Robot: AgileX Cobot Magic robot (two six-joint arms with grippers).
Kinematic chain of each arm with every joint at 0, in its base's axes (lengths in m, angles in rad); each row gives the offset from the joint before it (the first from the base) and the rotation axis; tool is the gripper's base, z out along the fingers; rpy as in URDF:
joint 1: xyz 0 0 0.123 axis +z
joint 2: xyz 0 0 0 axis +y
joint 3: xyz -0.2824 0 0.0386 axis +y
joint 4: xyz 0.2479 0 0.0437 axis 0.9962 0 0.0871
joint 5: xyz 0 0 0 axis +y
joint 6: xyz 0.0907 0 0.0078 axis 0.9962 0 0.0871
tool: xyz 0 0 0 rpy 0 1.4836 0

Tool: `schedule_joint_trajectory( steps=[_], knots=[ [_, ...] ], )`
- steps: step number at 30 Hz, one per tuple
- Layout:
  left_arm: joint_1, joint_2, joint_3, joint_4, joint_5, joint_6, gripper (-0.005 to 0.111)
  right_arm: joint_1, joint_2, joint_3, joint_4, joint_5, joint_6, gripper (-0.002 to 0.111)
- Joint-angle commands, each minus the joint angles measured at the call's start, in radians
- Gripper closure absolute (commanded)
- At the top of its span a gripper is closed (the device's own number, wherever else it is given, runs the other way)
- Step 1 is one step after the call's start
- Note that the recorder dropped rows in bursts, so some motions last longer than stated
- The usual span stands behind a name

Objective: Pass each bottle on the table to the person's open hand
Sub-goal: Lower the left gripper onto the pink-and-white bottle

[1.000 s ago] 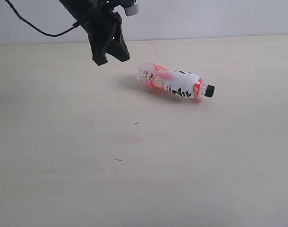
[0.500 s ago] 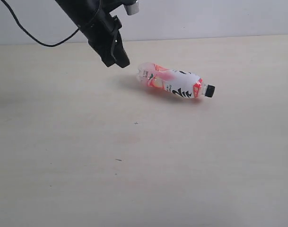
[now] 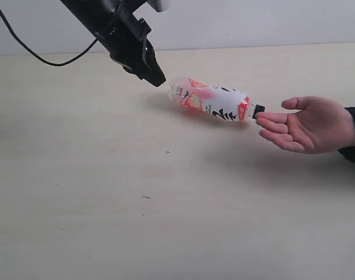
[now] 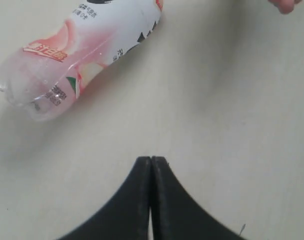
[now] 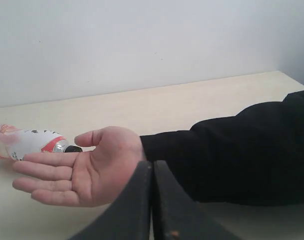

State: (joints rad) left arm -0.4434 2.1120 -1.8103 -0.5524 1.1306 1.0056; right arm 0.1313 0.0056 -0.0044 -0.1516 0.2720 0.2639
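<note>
Open hand (image 3: 308,125) has entered from right; left pincer (image 3: 158,80), closed and empty, now nears the peach-label bottle (image 3: 215,100). Approach step; next it must open and grasp.

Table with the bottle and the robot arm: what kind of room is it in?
Probably a robot test lab: a pale table by a plain wall, a black gripper near a lying bottle, and an open hand.

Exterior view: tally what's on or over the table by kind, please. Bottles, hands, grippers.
Bottles: 1, the pink-peach bottle, lying on its side
Hands: 1, the person's open hand
Grippers: 1, the left gripper
Total: 3
</note>
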Motion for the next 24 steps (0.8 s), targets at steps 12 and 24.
schedule_joint_trajectory(
  steps=[12,24],
  knots=[
    [-0.001,0.005,0.039,0.062,-0.260,0.200,0.107,0.003,-0.006,0.004,-0.004,-0.008,0.000,0.108],
    [-0.074,0.060,-0.049,0.305,-0.384,0.384,0.107,0.003,-0.006,0.004,-0.004,-0.008,0.000,0.108]
  ],
)
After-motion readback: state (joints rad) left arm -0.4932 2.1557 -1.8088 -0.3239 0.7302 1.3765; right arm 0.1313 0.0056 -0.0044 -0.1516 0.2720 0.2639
